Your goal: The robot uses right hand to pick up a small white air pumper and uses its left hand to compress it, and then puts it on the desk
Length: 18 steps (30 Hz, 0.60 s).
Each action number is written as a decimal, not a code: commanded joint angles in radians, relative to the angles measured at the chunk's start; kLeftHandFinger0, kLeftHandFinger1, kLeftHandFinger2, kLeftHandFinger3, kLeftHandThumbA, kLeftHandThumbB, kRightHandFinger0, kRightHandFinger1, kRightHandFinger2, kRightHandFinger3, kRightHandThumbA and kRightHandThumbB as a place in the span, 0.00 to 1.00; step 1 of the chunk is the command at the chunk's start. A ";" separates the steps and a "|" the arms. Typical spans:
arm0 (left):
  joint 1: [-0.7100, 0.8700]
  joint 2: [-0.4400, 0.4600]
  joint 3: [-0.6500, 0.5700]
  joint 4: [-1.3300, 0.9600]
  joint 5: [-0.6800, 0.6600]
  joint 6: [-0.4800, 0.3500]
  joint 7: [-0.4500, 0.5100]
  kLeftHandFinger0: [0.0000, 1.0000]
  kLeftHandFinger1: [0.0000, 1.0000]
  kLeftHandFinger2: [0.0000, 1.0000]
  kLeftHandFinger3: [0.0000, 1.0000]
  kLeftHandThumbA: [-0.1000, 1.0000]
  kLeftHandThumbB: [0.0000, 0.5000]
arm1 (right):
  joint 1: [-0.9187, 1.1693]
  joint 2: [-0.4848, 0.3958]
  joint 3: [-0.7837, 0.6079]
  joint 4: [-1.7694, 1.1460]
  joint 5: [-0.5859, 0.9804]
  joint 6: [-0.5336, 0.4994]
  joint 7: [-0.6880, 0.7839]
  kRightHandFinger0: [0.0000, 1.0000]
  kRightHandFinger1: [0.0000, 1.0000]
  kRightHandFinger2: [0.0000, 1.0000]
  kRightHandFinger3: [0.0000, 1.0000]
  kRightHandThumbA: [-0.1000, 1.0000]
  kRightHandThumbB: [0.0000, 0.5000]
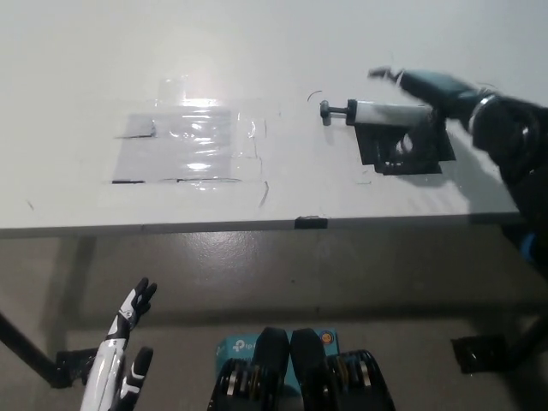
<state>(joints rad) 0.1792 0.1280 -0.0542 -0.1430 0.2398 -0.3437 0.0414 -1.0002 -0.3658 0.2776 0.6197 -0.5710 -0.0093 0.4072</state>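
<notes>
One white desk point(257, 51) fills the upper part of the view, its front edge running straight across below the middle, with bare floor below it. On it lie one clear, shiny taped sheet point(184, 144) toward the left and one dark square patch point(402, 150) toward the right; a small black marker point(312, 223) sits on the front edge between them. Most of the desk surface around these is open.

The black right hand point(424, 103) reaches in from the right, above the dark patch. Its fingers are open and clear of the white barrel of the single air pumper point(377, 112), which lies level over the patch's upper edge. The pumper's thin rod and dark end knob stick out beyond the barrel, toward the taped sheet. The pumper rests on the desk.

The white left hand point(124, 342) hangs below the desk edge at the lower left, well apart from the pumper, fingers spread and holding nothing. The desk edge lies between it and the pumper.
</notes>
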 commanded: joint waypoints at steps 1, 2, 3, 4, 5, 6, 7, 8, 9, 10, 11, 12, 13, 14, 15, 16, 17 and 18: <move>-0.012 0.013 0.005 -0.005 0.000 -0.042 -0.002 1.00 1.00 1.00 1.00 1.00 0.34 | -0.024 -0.021 -0.150 -0.195 0.137 -0.094 -0.149 1.00 1.00 1.00 1.00 0.98 0.69; -0.016 0.014 0.005 -0.003 -0.002 -0.042 -0.003 1.00 1.00 1.00 1.00 1.00 0.35 | -0.009 -0.015 -0.179 -0.253 0.153 -0.098 -0.159 1.00 1.00 1.00 1.00 1.00 0.69; -0.022 0.016 0.006 -0.001 -0.002 -0.041 -0.005 1.00 1.00 1.00 1.00 1.00 0.35 | 0.003 -0.012 -0.201 -0.303 0.162 -0.097 -0.164 1.00 1.00 1.00 1.00 1.00 0.69; -0.037 0.017 0.005 0.001 -0.003 -0.035 -0.007 1.00 1.00 1.00 1.00 1.00 0.35 | 0.036 0.006 -0.251 -0.429 0.212 -0.053 -0.147 1.00 1.00 1.00 1.00 1.00 0.67; -0.045 0.018 0.006 0.005 -0.008 -0.035 -0.008 1.00 1.00 1.00 1.00 1.00 0.35 | 0.062 0.015 -0.271 -0.500 0.239 -0.027 -0.137 1.00 1.00 1.00 1.00 1.00 0.70; -0.056 0.019 0.007 0.009 -0.013 -0.034 -0.011 1.00 1.00 1.00 1.00 1.00 0.34 | 0.090 0.020 -0.287 -0.568 0.262 -0.018 -0.132 1.00 1.00 1.00 1.00 1.00 0.68; -0.073 0.019 0.008 0.014 -0.020 -0.023 -0.014 1.00 1.00 1.00 1.00 1.00 0.36 | 0.161 0.036 -0.307 -0.711 0.280 -0.027 -0.141 1.00 1.00 1.00 1.00 1.00 0.64; -0.080 0.018 0.008 0.016 -0.025 -0.018 -0.015 1.00 1.00 1.00 1.00 1.00 0.36 | 0.202 0.048 -0.314 -0.782 0.289 -0.028 -0.147 1.00 1.00 1.00 1.00 1.00 0.61; -0.098 0.020 0.009 0.025 -0.039 -0.012 -0.021 1.00 1.00 1.00 1.00 1.00 0.34 | 0.282 0.076 -0.321 -0.887 0.316 -0.041 -0.162 1.00 1.00 1.00 1.00 1.00 0.62; -0.111 0.021 0.011 0.029 -0.044 -0.007 -0.023 1.00 1.00 1.00 1.00 1.00 0.34 | 0.320 0.095 -0.323 -0.933 0.332 -0.048 -0.171 1.00 1.00 1.00 1.00 1.00 0.59; -0.114 0.023 0.012 0.032 -0.047 -0.002 -0.024 1.00 1.00 1.00 1.00 1.00 0.34 | 0.389 0.125 -0.319 -0.990 0.360 -0.056 -0.180 1.00 1.00 1.00 1.00 1.00 0.56; -0.123 0.026 0.014 0.035 -0.051 -0.001 -0.026 1.00 1.00 1.00 1.00 1.00 0.34 | 0.433 0.146 -0.317 -1.025 0.378 -0.058 -0.185 1.00 1.00 1.00 1.00 1.00 0.55; -0.127 0.027 0.015 0.038 -0.051 0.001 -0.026 1.00 1.00 1.00 1.00 1.00 0.34 | 0.486 0.169 -0.312 -1.060 0.376 -0.066 -0.200 1.00 1.00 1.00 1.00 1.00 0.52; -0.133 0.029 0.017 0.041 -0.051 0.005 -0.027 1.00 1.00 1.00 1.00 1.00 0.34 | 0.539 0.195 -0.305 -1.091 0.372 -0.083 -0.217 1.00 1.00 1.00 1.00 1.00 0.50; -0.139 0.029 0.017 0.046 -0.055 0.013 -0.029 1.00 1.00 1.00 1.00 1.00 0.36 | 0.594 0.212 -0.294 -1.117 0.355 -0.107 -0.232 1.00 1.00 1.00 1.00 1.00 0.42; -0.140 0.029 0.018 0.047 -0.056 0.016 -0.030 1.00 1.00 1.00 1.00 1.00 0.37 | 0.622 0.225 -0.292 -1.129 0.347 -0.115 -0.239 1.00 1.00 1.00 1.00 1.00 0.44; -0.147 0.029 0.018 0.051 -0.061 0.024 -0.033 1.00 1.00 1.00 1.00 1.00 0.38 | 0.666 0.248 -0.289 -1.143 0.337 -0.128 -0.254 1.00 1.00 1.00 1.00 1.00 0.45; -0.148 0.029 0.018 0.053 -0.063 0.026 -0.033 1.00 1.00 1.00 1.00 1.00 0.39 | 0.688 0.257 -0.289 -1.143 0.342 -0.143 -0.261 1.00 1.00 1.00 1.00 1.00 0.42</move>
<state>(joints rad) 0.0986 0.1281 -0.0543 -0.0914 0.2396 -0.3337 0.0404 -0.5430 -0.2348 0.0757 -0.0796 -0.4275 -0.0254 0.3471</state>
